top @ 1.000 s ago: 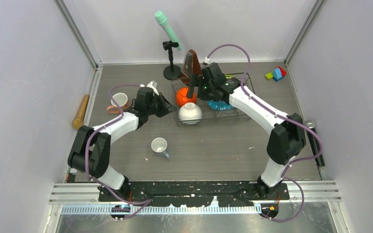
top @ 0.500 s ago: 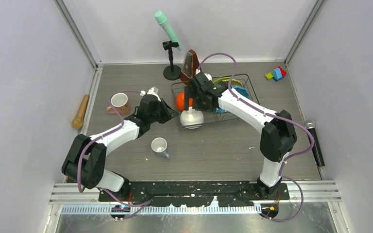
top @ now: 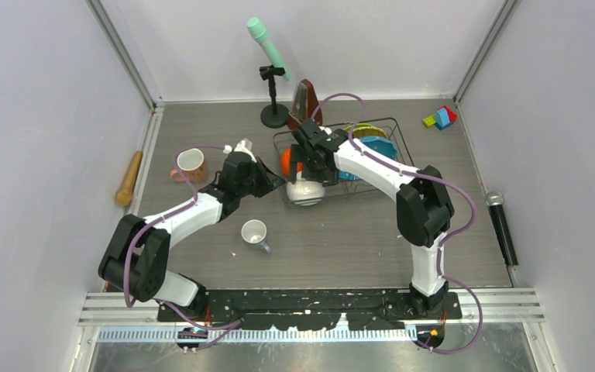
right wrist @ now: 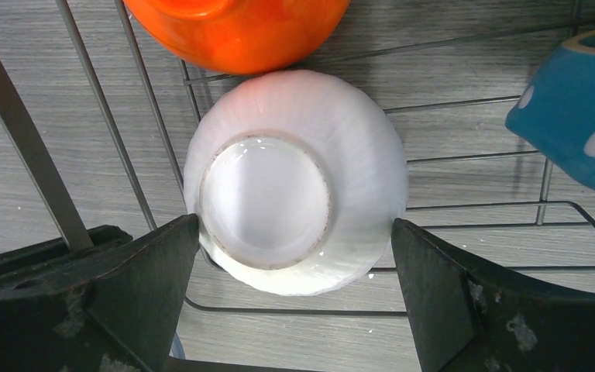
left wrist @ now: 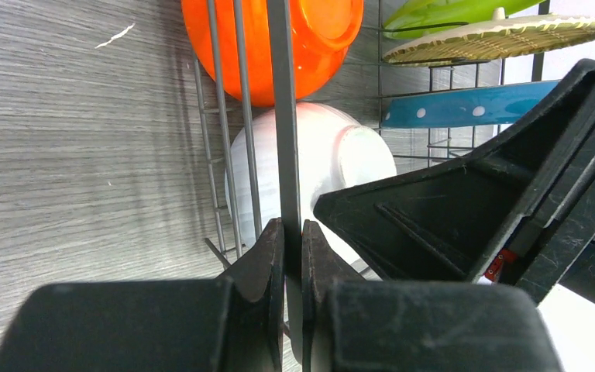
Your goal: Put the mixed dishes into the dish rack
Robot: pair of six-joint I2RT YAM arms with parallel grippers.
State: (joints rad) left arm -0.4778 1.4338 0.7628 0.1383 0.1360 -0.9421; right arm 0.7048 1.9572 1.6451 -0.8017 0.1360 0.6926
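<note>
The dish rack [top: 380,172] stands at the table's middle back. It holds the orange bowl [top: 287,160], the blue white-dotted plate [top: 373,146], the yellow-rimmed plate [left wrist: 496,39] and the lime-green plate [left wrist: 449,12]. The white bowl [right wrist: 294,182] lies upside down at the rack's near left corner. My right gripper [right wrist: 294,287] is open, one finger on each side of that bowl. My left gripper [left wrist: 293,232] is shut on the rack's left edge bar [left wrist: 282,116]. The pink mug [top: 190,163] and the small white cup [top: 254,232] sit on the table left of the rack.
The brown metronome [top: 304,101] stands just behind the rack, beside a stand [top: 273,115] with a mint-green microphone. The wooden rolling pin [top: 129,178] lies at the left wall. Coloured blocks [top: 440,118] sit at the back right. A black microphone [top: 500,229] lies by the right wall.
My left gripper stayed closed on the rack's left edge. My right gripper moved nearer and down from over the rack to straddle the white bowl.
</note>
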